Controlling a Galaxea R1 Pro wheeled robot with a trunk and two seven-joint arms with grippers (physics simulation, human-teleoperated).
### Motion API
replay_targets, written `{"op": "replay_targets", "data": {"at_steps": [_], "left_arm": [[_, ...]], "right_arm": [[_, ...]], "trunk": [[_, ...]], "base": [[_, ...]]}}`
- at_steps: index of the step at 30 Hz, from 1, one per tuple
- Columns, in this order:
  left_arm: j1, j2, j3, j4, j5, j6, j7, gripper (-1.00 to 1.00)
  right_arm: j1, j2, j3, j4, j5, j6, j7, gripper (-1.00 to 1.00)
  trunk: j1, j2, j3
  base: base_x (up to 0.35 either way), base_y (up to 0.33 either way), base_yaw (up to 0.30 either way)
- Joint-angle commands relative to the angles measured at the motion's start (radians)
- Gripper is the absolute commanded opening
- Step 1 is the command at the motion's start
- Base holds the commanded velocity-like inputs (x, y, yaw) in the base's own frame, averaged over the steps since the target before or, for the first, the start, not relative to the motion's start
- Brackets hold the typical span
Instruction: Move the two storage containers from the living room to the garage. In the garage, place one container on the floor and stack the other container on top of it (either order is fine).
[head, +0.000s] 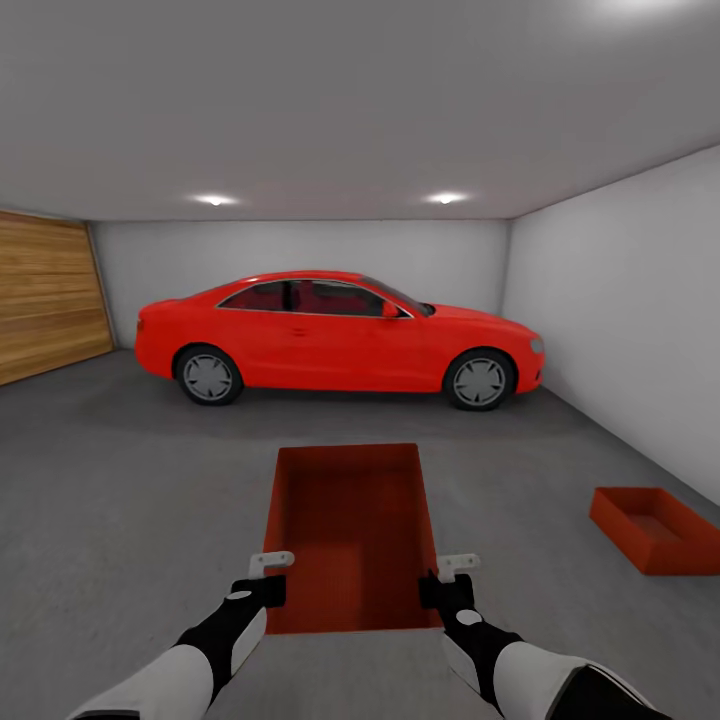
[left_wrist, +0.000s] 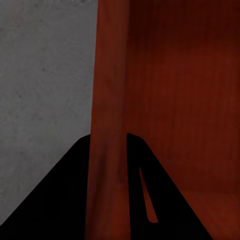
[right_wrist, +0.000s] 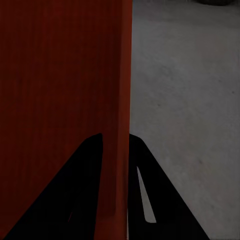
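— How far along?

— Well past halfway, judging by the room: white walls, wooden garage door (head: 45, 300) at the left, red coupe (head: 340, 340) parked across the back, dark concrete floor (head: 120, 480) everywhere. Already in the garage with both bins. One storage container (head: 655, 528) set down on the floor near the right wall, open side up. The other, the carried container (head: 348, 530), held out ahead between both arms, apparently above the floor.

— Gripped how?

— Left gripper (head: 268, 578) pinching the left wall near the close corner, one finger inside, one outside; same wall (left_wrist: 107, 125) running straight between the dark fingers (left_wrist: 55, 200) in the left wrist view. Right gripper (head: 450, 578) clamped likewise on the right wall (right_wrist: 117, 100), fingers (right_wrist: 150, 195) either side of it.

— Left to do?

— Turning towards the right wall, lining up over the resting bin, lowering onto it, letting go. Stack not yet made; the two well apart.

— Count?

— Two orange-red containers, one car, three ceiling lights (head: 215, 200), two grippers.
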Motion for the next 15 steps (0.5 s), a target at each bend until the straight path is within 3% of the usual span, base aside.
{"op": "replay_targets", "data": {"at_steps": [1, 2, 3, 7, 15], "left_arm": [[-0.001, 0.041, 0.034, -0.008, 0.022, -0.018, 0.005, -1.00], [-0.001, 0.005, 0.009, -0.004, 0.009, -0.001, 0.005, -1.00], [-0.001, 0.006, 0.001, -0.003, 0.014, -0.007, 0.005, -1.00], [-0.001, 0.012, -0.026, -0.003, 0.034, -0.010, 0.005, -1.00], [-0.001, 0.007, -0.010, -0.006, 0.021, -0.014, 0.005, -1.00]], "right_arm": [[0.000, -0.008, -0.089, 0.001, -0.003, -0.001, -0.002, -1.00], [0.000, -0.002, 0.003, 0.002, -0.006, -0.003, -0.002, -1.00], [0.000, 0.001, 0.016, 0.003, -0.007, -0.004, -0.003, -1.00], [0.000, -0.001, 0.052, 0.003, -0.040, -0.006, -0.004, -1.00], [0.000, -0.005, 0.081, -0.002, -0.065, -0.006, -0.005, -1.00]], "trunk": [[0.001, -0.001, -0.002], [0.001, -0.001, -0.002], [0.001, -0.001, -0.002], [0.001, -0.001, -0.002], [0.001, -0.001, -0.002]], "base": [[0.322, 0.000, 0.000], [0.000, 0.000, 0.000], [0.000, 0.000, 0.000], [0.036, 0.000, 0.000], [0.250, 0.000, 0.000]]}}
